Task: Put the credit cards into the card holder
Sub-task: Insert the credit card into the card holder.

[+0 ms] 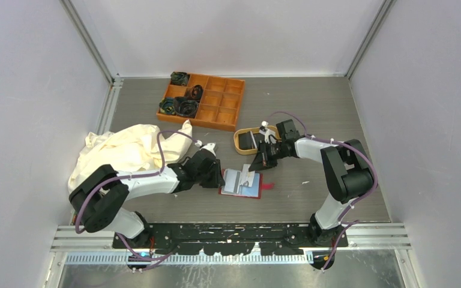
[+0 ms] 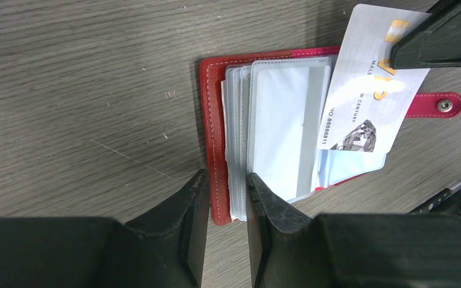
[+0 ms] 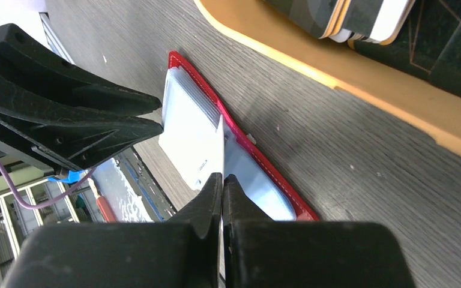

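On the grey table, just ahead of the two arms, the red card holder lies open and flat, its clear sleeves facing up. The right gripper is pinched tight on one white card, gripping it at one end. The card's free end hangs over the sleeves and, as far as I can see, is not yet in a pocket. The left gripper stands at a narrow gap, straddling the holder's edge opposite the snap tab. I cannot tell whether it actually clamps that edge.

The card looks light, stiff and slick, so an end pinch like this seems right (flat on the table it would be hard to lift). The sleeves look thin and floppy, and will likely buckle unless the holder is steadied.

By my count there is one holder and one card in the gripper. A small stack of further cards lies in the single tan tray, mostly dark with one light; their exact number is hidden. One orange box and one cream cloth sit further off.
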